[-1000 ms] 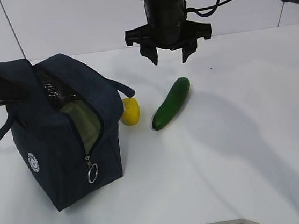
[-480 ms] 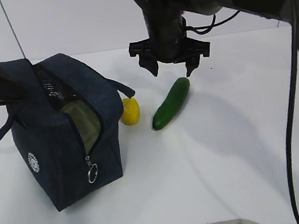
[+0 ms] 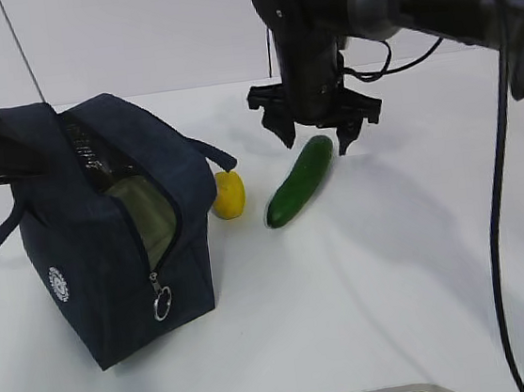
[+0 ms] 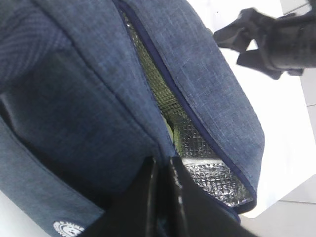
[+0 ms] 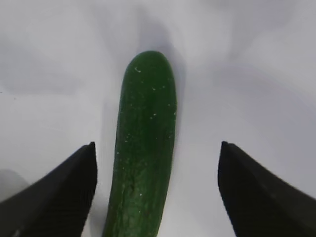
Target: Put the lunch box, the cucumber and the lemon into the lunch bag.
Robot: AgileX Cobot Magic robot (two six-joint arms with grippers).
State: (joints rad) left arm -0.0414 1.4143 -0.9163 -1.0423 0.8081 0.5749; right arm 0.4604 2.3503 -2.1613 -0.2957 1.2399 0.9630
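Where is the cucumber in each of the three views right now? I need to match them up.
Exterior view: cucumber lies on the table at centre, right of the lemon.
Left wrist view: not in it; only the lunch bag shows.
Right wrist view: cucumber runs up the middle.
Shared landmark: the open right gripper, over the cucumber's far end.

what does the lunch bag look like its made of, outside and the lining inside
The lunch bag outside looks like dark navy woven fabric, matte, with visible weave texture. Its lining looks like silvery quilted foil, shiny with an embossed grid, probably insulating film.
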